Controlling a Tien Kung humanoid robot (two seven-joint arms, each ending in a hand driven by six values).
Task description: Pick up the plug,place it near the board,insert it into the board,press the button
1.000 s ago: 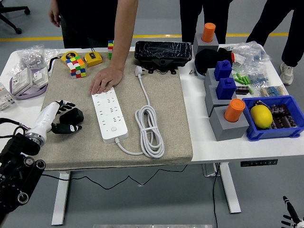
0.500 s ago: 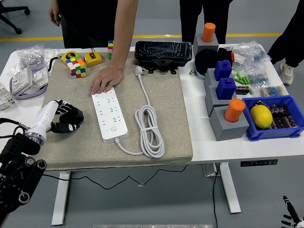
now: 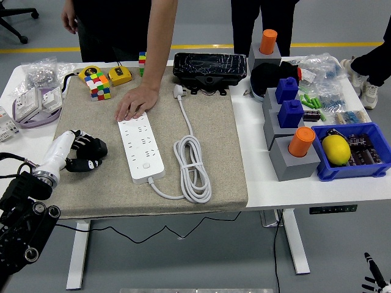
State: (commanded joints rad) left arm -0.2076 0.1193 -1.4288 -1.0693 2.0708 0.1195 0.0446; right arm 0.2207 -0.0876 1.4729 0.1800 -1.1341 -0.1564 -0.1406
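One power strip, one plug; left hand curled around a black block; a person's hand pins the strip.

White power strip, its white cable and white plug lie on a beige woven mat over the white table. The left hand is black with a white forearm shell; the cube is a multicolour check of red, yellow, green, blue and white. Grey blocks carry orange cylinders and blue caps, and the blue bin holds a yellow lemon.
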